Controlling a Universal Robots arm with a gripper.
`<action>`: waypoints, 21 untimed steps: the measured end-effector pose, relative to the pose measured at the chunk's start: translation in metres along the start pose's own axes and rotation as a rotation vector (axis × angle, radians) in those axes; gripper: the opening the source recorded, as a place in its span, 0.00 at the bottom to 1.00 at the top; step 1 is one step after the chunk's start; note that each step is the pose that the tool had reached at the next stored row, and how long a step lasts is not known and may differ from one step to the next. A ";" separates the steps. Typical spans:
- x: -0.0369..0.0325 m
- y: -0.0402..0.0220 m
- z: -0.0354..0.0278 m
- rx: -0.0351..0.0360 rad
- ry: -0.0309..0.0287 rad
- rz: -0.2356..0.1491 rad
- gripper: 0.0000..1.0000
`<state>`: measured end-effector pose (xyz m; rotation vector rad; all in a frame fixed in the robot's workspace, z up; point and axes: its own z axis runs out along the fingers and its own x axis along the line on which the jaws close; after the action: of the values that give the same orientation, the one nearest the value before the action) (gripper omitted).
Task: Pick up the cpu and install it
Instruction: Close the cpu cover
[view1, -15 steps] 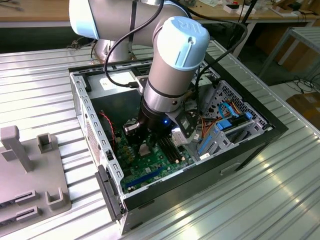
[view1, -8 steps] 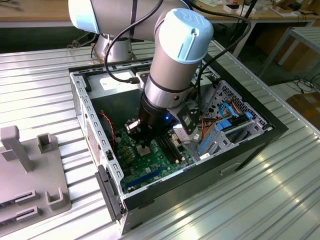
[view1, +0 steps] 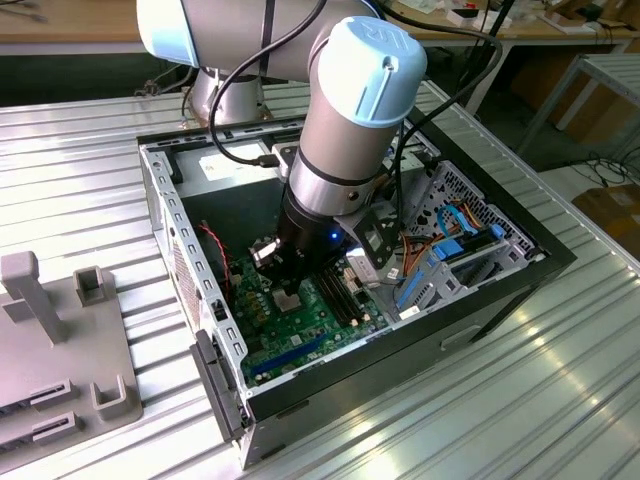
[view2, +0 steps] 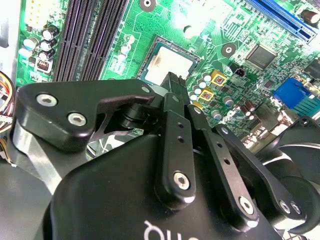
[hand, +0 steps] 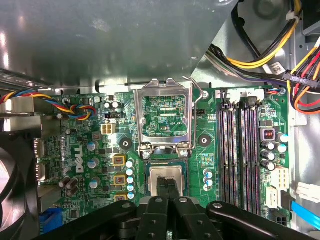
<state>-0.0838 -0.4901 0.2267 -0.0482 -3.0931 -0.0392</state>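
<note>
The cpu (hand: 168, 174), a pale silver-grey square, lies flat in the dark socket on the green motherboard (hand: 100, 145); it also shows in the second wrist view as the cpu (view2: 170, 61). The socket's silver metal frame (hand: 167, 117) is flipped up and stands open behind it. My gripper (hand: 168, 189) hangs right above the cpu's near edge, its two black fingers (view2: 176, 82) pressed together with nothing between them. I cannot tell if the tips touch the chip. In the exterior view my gripper (view1: 288, 293) reaches down into the open computer case (view1: 200, 300).
Long black memory slots (hand: 240, 155) run beside the socket. A black fan (hand: 15, 175) and coloured wires (hand: 75, 107) sit on the other side, and cable bundles (hand: 270, 55) hang past the slots. A grey fixture (view1: 60, 340) stands on the ribbed metal table at the exterior view's left.
</note>
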 end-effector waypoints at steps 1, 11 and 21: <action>0.0000 0.0000 0.0000 0.0000 0.0000 0.000 0.11; 0.0000 0.0000 0.0000 0.0000 0.0000 0.000 0.11; -0.0216 0.0008 -0.0034 0.0008 0.0071 -0.013 0.11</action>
<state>-0.0620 -0.4901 0.2290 -0.0281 -3.0863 -0.0386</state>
